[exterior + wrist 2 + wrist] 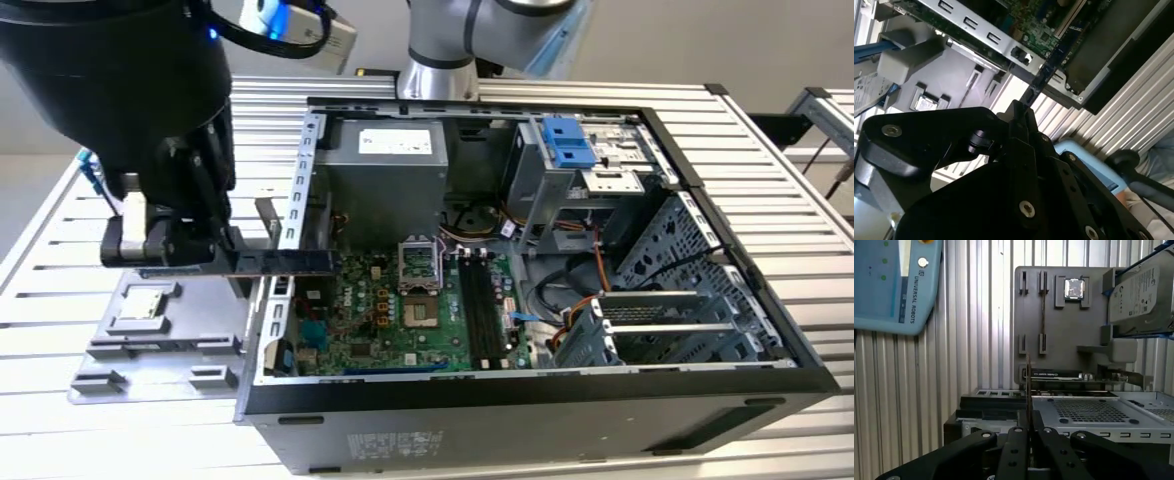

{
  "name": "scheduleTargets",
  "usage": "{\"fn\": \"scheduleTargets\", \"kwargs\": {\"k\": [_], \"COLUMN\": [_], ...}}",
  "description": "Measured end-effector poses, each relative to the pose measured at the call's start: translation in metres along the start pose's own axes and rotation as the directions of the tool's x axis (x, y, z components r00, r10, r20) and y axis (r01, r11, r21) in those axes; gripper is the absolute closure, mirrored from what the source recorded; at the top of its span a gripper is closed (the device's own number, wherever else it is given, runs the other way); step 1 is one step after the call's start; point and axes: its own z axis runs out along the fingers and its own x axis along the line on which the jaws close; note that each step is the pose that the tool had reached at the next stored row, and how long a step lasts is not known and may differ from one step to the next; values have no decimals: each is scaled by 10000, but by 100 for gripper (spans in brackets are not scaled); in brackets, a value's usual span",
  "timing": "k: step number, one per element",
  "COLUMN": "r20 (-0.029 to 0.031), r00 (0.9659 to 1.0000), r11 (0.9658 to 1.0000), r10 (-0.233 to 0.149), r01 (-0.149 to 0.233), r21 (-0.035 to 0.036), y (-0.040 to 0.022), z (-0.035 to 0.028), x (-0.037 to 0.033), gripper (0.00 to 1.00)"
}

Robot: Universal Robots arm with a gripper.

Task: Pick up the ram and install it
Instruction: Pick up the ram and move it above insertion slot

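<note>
Bench (787, 200) tray (134, 345): CPU (144, 304); ram (287, 262) in claw (1029, 432)

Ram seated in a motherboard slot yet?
No: in the exterior view the claw holds the ram at the case wall on that view's left, apart from the black memory slots.
</note>
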Motion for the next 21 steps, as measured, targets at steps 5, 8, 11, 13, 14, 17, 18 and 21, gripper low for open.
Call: {"fn": "scheduleTargets", "kwargs": {"k": [5, 8, 11, 13, 14, 17, 18, 21], "r20": [0, 0, -1, -1, -1, -1, 0, -1], "r00": [10000, 10000, 10000, 10000, 10000, 10000, 10000, 10000], "r11": [10000, 10000, 10000, 10000, 10000, 10000, 10000, 10000], "r10": [0, -1, 0, -1, -1, -1, -1, -1], "r01": [0, 1, 0, 1, 1, 1, 1, 1], "r21": [-1, -1, -1, -2, -1, -1, -1, -1], "y": [-231, -366, -505, -594, -641, -777, -822, -959], "z": [-2, -4, -6, -7, -7, -9, -10, -12], "x": [7, 9, 11, 12, 13, 15, 15, 17], "gripper": [100, 100, 100, 100, 100, 100, 100, 100]}}
